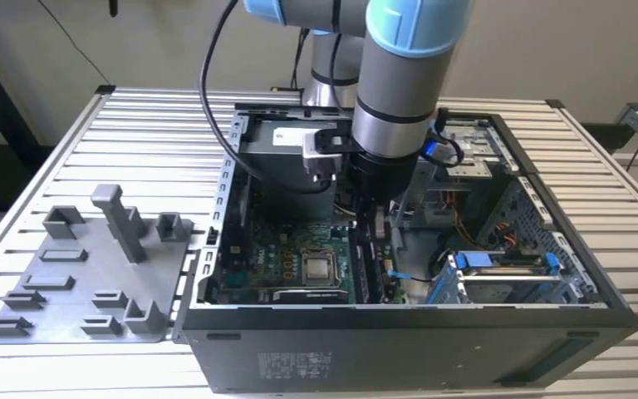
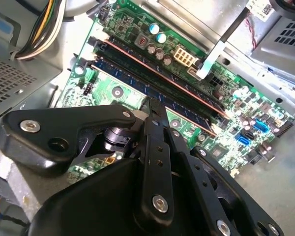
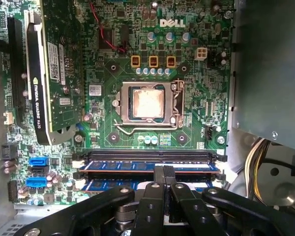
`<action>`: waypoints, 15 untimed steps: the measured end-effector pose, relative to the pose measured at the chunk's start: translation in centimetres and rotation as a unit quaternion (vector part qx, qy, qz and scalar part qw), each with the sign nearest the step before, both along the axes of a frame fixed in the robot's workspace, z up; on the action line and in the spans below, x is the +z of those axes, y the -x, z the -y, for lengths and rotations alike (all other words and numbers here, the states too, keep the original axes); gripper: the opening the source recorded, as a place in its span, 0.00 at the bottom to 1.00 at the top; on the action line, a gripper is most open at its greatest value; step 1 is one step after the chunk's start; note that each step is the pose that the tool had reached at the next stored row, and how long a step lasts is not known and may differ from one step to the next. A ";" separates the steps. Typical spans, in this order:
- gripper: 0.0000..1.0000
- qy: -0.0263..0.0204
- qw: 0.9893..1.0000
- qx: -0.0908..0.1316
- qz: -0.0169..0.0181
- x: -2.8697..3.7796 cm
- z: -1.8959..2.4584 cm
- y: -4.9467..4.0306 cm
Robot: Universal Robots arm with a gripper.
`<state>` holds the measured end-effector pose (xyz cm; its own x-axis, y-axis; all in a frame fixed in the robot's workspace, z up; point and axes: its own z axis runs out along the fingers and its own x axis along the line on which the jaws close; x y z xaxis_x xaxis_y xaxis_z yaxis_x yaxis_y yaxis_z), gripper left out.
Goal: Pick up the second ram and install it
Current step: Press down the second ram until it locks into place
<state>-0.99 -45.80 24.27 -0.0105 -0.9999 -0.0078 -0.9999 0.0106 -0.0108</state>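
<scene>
first wrist view: claw point(image 3: 163, 183) closed, pressing on second ram point(image 3: 137, 173) lying in its slot

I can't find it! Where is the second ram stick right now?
In both wrist views the second ram lies in the motherboard's slots, right under the claw, below the square processor socket.

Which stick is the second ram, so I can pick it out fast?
Inside the open black metal computer case, on the green motherboard, find the long parallel memory slots. The second ram is the thin, dark bluish stick at the tip of the black claw; its neighbour beyond carries a coppery stripe.
</scene>
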 end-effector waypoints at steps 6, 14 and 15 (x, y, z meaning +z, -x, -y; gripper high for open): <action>0.11 0.000 1.000 0.001 0.000 -0.78 0.00 -0.16; 0.11 0.001 1.000 -0.001 -0.001 -2.13 0.01 -0.25; 0.11 0.001 1.000 -0.001 -0.001 -2.31 0.03 -0.25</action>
